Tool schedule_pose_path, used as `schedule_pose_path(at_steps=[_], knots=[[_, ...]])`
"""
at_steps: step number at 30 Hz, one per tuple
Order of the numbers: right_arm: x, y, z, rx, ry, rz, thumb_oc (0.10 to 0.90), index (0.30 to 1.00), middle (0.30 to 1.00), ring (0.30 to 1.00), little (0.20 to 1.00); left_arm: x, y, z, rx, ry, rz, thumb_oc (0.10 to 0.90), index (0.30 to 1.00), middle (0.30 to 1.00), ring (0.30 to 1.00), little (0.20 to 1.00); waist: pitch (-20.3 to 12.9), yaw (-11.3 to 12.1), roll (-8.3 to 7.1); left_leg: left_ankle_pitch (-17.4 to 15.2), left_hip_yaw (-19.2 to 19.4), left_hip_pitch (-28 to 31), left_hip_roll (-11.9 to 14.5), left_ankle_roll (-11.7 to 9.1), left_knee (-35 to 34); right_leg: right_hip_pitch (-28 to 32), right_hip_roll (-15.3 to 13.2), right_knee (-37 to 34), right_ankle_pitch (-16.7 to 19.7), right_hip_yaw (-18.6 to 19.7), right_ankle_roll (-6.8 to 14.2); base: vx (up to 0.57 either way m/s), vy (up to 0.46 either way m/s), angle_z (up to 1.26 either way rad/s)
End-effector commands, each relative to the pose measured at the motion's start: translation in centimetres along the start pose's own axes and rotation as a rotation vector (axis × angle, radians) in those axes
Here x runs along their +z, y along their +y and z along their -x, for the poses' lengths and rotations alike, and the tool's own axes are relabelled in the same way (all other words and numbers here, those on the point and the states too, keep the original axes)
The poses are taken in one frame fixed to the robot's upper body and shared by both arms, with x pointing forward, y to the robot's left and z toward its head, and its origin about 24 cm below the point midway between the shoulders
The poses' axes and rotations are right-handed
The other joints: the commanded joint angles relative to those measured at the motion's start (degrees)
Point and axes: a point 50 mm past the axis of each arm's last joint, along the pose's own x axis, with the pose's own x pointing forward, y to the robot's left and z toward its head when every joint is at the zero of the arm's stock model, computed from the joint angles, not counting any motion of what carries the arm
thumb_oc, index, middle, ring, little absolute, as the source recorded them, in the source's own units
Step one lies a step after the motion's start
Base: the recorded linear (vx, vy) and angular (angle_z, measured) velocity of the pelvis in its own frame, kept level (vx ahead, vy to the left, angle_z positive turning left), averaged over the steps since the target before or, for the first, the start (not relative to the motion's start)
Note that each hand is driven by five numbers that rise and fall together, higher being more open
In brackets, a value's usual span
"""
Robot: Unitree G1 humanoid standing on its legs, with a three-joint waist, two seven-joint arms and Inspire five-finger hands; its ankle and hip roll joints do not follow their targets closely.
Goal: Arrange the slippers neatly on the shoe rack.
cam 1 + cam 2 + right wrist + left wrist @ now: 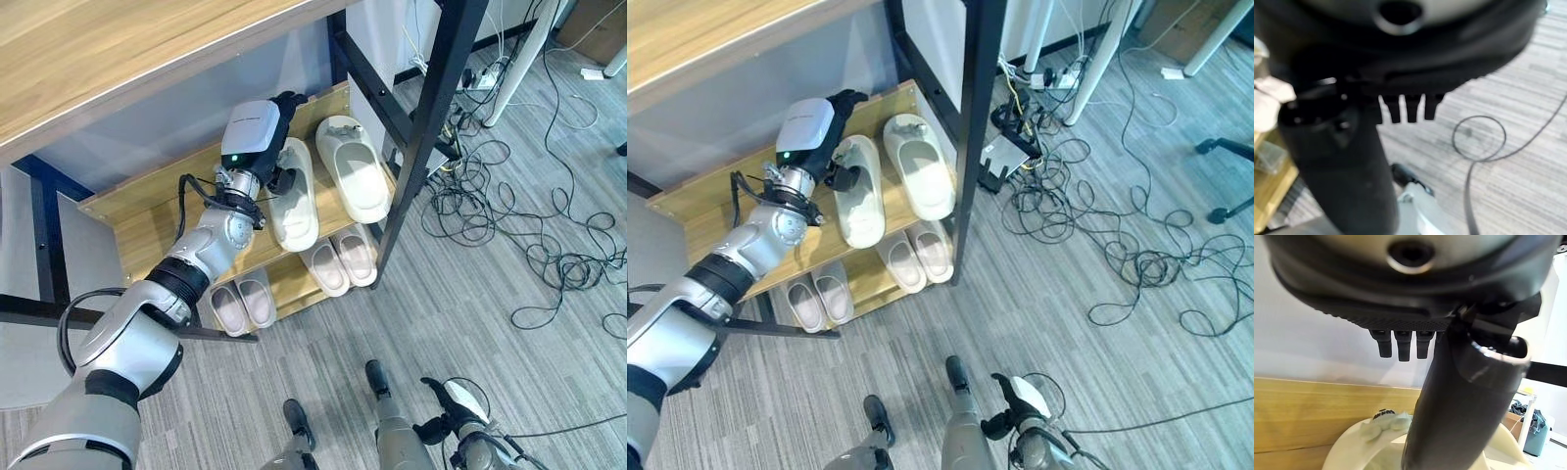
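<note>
Left hand (279, 127) reaches onto the shoe rack's (137, 211) upper shelf, fingers straight, thumb resting in the left cream slipper (294, 201); nothing gripped. Its mate (355, 166) lies beside. Two pinkish pairs (294, 279) sit below. Black post (431, 117) right.

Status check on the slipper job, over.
Left robot hand open over the upper shelf, thumb on the left cream slipper. Right robot hand low by the floor, idle. Second cream slipper alongside. Nothing in the way.

Matt rubbery cream slippers (294, 196), pale wood-grain shoe rack (147, 211) shelves, black metal frame (431, 117), ribbed grey carpet (470, 323)
</note>
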Motion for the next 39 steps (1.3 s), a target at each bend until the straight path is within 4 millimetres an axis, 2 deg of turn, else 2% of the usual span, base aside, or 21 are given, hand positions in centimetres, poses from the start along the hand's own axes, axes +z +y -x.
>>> schedule_pose_path(at_steps=[1,13,18,20,27,28,29,34,39], knots=[[-1.5,0.2,1.0,0.001,0.009,0.009,0.8,0.9,0.9,0.9,0.9,1.9,5.2,-2.9,0.193,-0.065,0.016,0.8,0.9,0.9,0.9,0.9,-3.1,1.3,-0.23,-3.4,-5.1,-1.4,-2.3,-0.1,0.2,1.8,-0.1,0.3,-7.7,-7.0,2.1,0.0,0.0,0.0],[-1.3,0.3,0.8,-0.015,0.024,-0.008,0.8,0.9,0.9,0.9,0.9,2.6,3.7,-1.3,0.192,-0.089,0.16,0.8,0.9,0.9,0.9,0.9,-2.7,2.4,-0.73,-3.1,-6.0,-1.2,-2.3,-0.1,0.2,2.6,0.0,0.3,-7.9,-8.0,1.8,-0.01,-0.011,0.06],[-1.1,0.1,0.7,-0.041,0.027,-0.02,0.8,0.9,0.9,0.9,0.9,3.1,3.0,0.3,0.226,-0.1,0.322,0.8,0.9,0.9,0.9,0.9,-2.6,3.2,-1.19,-3.0,-6.5,-1.2,-2.4,0.0,0.2,2.9,-0.1,0.3,-8.0,-8.8,1.7,-0.02,-0.013,0.09],[-0.9,0.2,0.6,-0.046,0.027,-0.028,0.8,0.9,0.9,0.9,0.9,2.7,2.8,1.0,0.251,-0.074,0.416,0.8,0.9,0.9,0.9,0.9,-2.5,3.6,-1.43,-2.9,-6.7,-1.2,-2.4,0.0,0.2,2.9,-0.1,0.3,-8.0,-9.0,1.5,-0.01,-0.005,0.09],[-0.4,0.2,0.6,-0.055,0.016,-0.033,0.8,0.9,0.9,0.9,0.9,0.8,0.4,5.0,0.277,0.084,0.806,0.8,0.9,0.9,0.9,0.9,-2.6,4.4,-1.86,-2.9,-6.8,-0.8,-2.4,0.0,0.2,3.6,0.1,0.3,-8.2,-9.2,1.2,0.0,0.003,0.02],[-0.4,0.3,0.6,-0.055,0.017,-0.032,0.8,0.9,0.9,0.9,0.9,0.8,0.4,5.0,0.276,0.085,0.807,0.8,0.9,0.9,0.9,0.9,-2.6,4.4,-1.84,-2.9,-6.8,-0.8,-2.4,0.0,0.2,3.6,0.1,0.3,-8.2,-9.2,1.2,0.0,0.012,0.04],[-0.4,0.1,0.6,-0.057,0.013,-0.031,0.8,0.9,0.9,0.9,0.9,0.2,-0.3,6.0,0.265,0.124,0.905,0.8,0.9,0.9,0.9,0.9,-2.7,4.6,-1.91,-2.9,-6.8,-0.8,-2.4,0.0,0.2,3.8,0.1,0.3,-8.2,-9.4,1.2,0.0,0.009,0.04],[-0.3,-0.1,0.6,-0.058,0.002,-0.014,0.8,0.9,0.9,0.9,0.9,-0.4,-1.9,7.2,0.206,0.191,1.068,0.8,0.9,0.9,0.9,0.9,-3.1,4.6,-2.16,-2.9,-6.9,-0.9,-2.3,0.0,0.2,3.7,0.2,0.3,-8.2,-9.5,1.0,0.0,0.004,0.07],[-0.3,0.0,0.6,-0.055,0.007,-0.004,0.8,0.9,0.9,0.9,0.9,0.0,-3.5,7.6,0.148,0.231,1.136,0.8,0.9,0.9,0.9,0.9,-3.5,4.6,-2.54,-2.8,-7.1,-1.4,-2.2,0.0,0.2,3.4,0.3,0.3,-8.2,-9.7,0.9,-0.01,-0.002,0.05]])
